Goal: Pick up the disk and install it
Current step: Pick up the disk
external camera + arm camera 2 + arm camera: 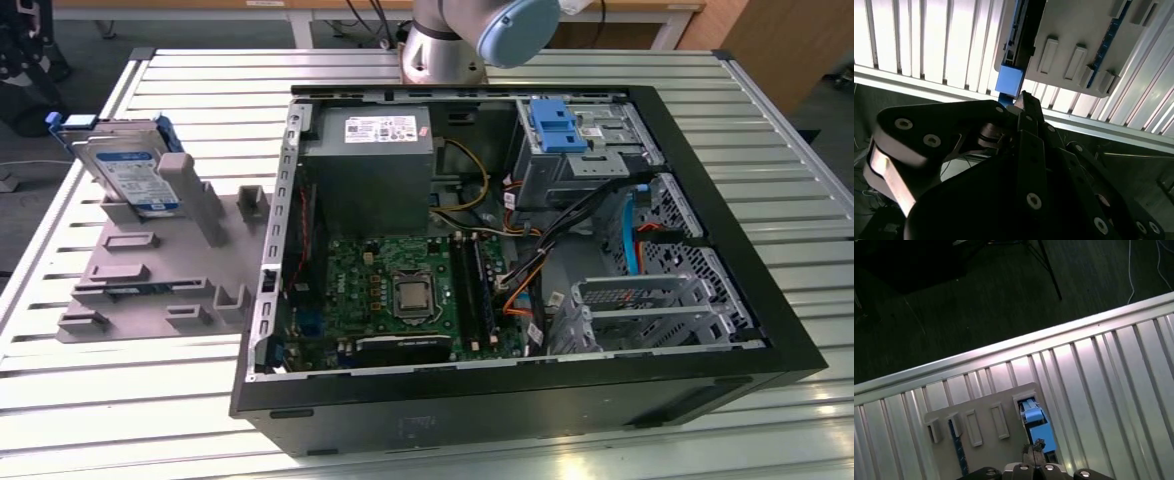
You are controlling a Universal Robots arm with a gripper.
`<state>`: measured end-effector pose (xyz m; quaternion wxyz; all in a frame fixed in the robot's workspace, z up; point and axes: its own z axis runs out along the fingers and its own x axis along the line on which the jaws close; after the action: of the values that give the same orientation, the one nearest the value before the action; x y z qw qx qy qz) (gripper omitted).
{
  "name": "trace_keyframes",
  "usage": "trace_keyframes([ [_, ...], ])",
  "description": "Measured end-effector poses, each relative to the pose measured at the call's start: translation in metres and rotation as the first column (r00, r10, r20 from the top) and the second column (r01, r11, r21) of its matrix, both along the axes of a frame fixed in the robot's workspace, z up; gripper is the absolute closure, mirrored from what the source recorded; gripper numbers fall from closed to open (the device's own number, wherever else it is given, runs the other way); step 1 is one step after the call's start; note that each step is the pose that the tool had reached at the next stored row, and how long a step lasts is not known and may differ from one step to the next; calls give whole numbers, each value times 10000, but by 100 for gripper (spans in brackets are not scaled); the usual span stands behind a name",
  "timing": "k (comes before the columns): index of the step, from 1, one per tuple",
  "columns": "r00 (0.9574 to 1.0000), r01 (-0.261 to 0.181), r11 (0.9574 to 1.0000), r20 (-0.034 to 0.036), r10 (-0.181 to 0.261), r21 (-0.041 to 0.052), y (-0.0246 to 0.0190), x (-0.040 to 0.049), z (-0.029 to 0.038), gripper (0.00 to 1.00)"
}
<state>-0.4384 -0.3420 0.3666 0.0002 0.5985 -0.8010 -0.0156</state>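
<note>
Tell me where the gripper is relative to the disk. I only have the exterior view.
Observer: In the second wrist view the gripper is right at the blue carrier end of the disk. I can't tell whether they touch.
Operator: Lined up with the holder slot?
Observer: In the first wrist view it sits over the slot of the grey holder where that blue end stands.
</note>
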Motion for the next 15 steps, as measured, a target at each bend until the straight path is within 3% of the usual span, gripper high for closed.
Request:
trace_keyframes([
  [5, 9963, -854, 9964, 11, 854, -1, -1, 1, -6, 89],
  [15, 9939, -1105, 9939, 35, 1105, -3, 0, 0, -13, 89],
])
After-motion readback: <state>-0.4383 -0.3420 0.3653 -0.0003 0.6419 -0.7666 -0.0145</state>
